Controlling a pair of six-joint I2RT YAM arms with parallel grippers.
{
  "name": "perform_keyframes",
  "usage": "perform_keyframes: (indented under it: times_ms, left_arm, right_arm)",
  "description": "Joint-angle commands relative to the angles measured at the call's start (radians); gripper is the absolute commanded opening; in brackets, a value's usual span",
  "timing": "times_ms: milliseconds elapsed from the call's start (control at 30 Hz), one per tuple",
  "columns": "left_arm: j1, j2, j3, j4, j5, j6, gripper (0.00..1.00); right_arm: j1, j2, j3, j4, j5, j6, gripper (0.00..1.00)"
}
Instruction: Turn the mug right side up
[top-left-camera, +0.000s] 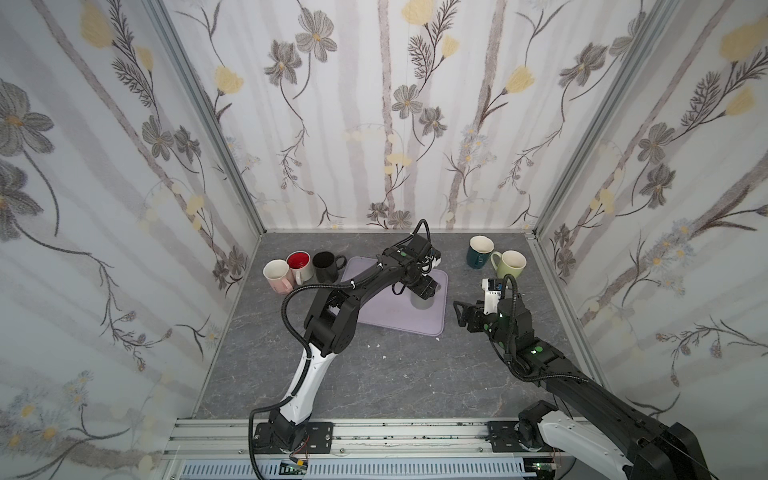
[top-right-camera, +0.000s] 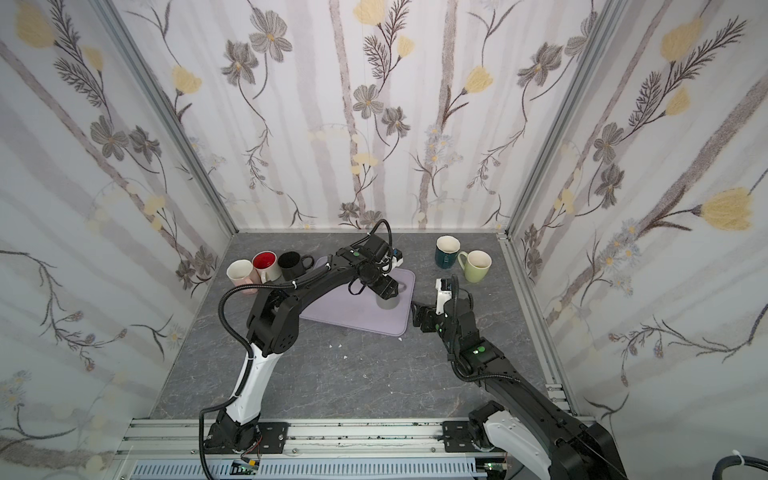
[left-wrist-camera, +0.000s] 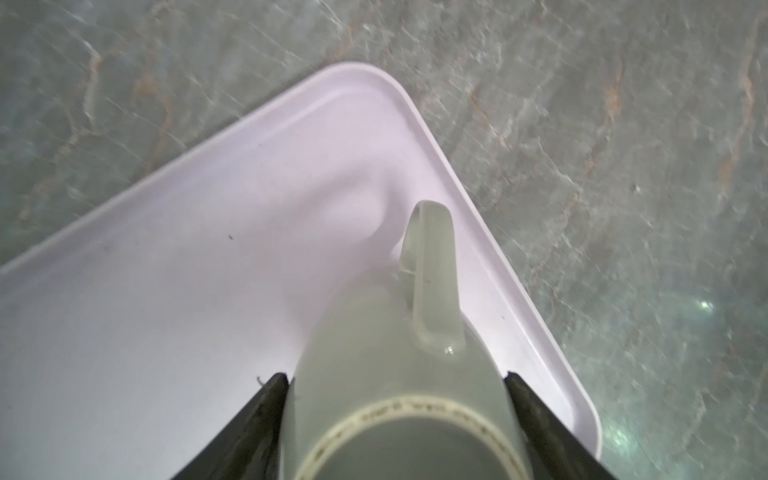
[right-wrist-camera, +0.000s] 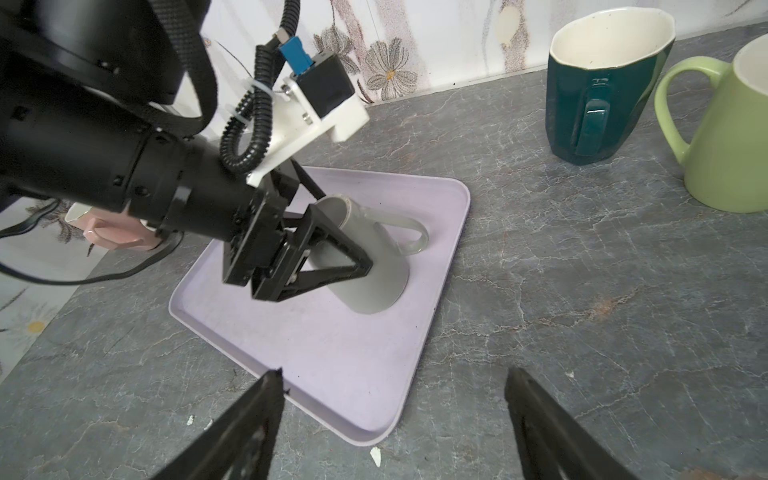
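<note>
A grey mug (top-left-camera: 423, 302) (top-right-camera: 388, 302) stands upside down near the right edge of a lilac tray (top-left-camera: 382, 316), rim on the tray and base ring facing up (left-wrist-camera: 399, 374). Its handle (left-wrist-camera: 434, 282) points toward a tray corner. My left gripper (top-left-camera: 426, 291) (left-wrist-camera: 397, 376) reaches down over it, a finger on each side of the mug's body, pressed against it. In the right wrist view one black finger (right-wrist-camera: 353, 257) lies along the mug (right-wrist-camera: 374, 274). My right gripper (top-left-camera: 459, 313) (right-wrist-camera: 395, 372) hovers open just off the tray's right edge, holding nothing.
Pink (top-left-camera: 276, 274), red-lined (top-left-camera: 300, 266) and black (top-left-camera: 326, 266) mugs stand upright at the back left. A dark teal mug (top-left-camera: 480, 251) and a green mug (top-left-camera: 511, 264) stand upright at the back right, close to my right arm. Small white crumbs (top-left-camera: 376, 345) lie in front of the tray.
</note>
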Motion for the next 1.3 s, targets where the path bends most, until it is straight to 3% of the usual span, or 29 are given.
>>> perform_keyframes:
  times_ms: [0,233,400,467,633,1000,1267]
  left_arm:
    - [-0.006,-0.07,-0.093,0.049,0.041,0.008,0.73]
    - [-0.02,-0.177,-0.228,0.08,0.08,0.015,0.72]
    - [-0.022,-0.198,-0.277,0.097,0.047,0.027,0.77]
    - [-0.022,-0.201,-0.296,0.111,0.027,0.031,0.81]
    - [-0.022,-0.237,-0.368,0.169,-0.012,0.017,1.0]
    - [-0.024,-0.455,-0.667,0.401,-0.07,-0.091,1.0]
    - [-0.026,-0.656,-0.829,0.478,-0.221,-0.147,1.0]
  right_arm:
    - [0.001,0.022,0.022,-0.043,0.042,-0.042,0.84]
    - [0.006,0.157,0.111,-0.104,0.034,-0.099,0.83]
    - [0.064,0.321,0.234,-0.205,0.087,-0.197,0.82]
    - [0.086,0.382,0.292,-0.221,0.1,-0.231,0.81]
    - [0.095,0.452,0.312,-0.153,0.051,-0.29,0.79]
    - [0.065,0.616,0.418,-0.09,-0.072,-0.367,0.76]
    - [0.029,0.691,0.541,-0.127,-0.136,-0.444,0.73]
